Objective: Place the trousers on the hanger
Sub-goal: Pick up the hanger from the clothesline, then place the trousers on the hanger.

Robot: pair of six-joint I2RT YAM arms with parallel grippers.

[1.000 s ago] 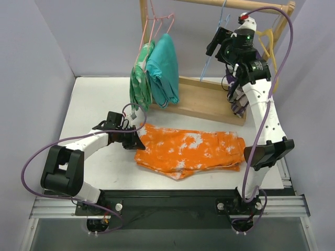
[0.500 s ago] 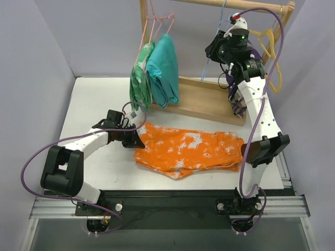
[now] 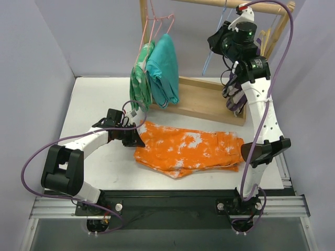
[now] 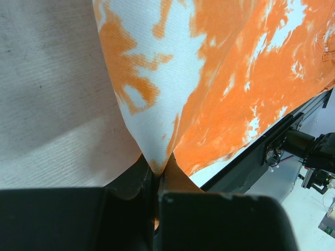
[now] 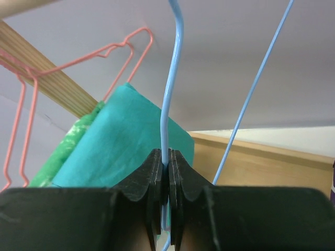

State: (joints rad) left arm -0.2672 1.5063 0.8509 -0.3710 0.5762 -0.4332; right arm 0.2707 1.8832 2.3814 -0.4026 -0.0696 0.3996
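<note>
On my right wrist camera, the right gripper [image 5: 166, 162] blocks the lower part of the hanger [image 5: 170, 78], so I cannot see its shoulders or bottom bar. Its top runs out of the picture. The jaws are pinched tight on the thin blue wire, which rises straight up from between them. A second blue wire slants off to the right of the fingers; I cannot tell whether it belongs to the same hanger. Beyond the fingers, to the left, hang the teal garment [image 5: 125, 136] and a green-and-white garment [image 5: 68, 151], with pink hangers [image 5: 125, 49] above, cut off at the edge. From overhead, the purple-and-white garment [image 3: 233, 99] is mostly hidden behind that arm.

The left gripper [image 4: 157, 172] is clamped on a corner of the trousers [image 4: 225, 78]. The cloth peaks up from the closed tips, and I cannot see how much sits inside. The rest spreads ahead and right of the fingers on the table [image 4: 52, 94], well apart from the hanger.
</note>
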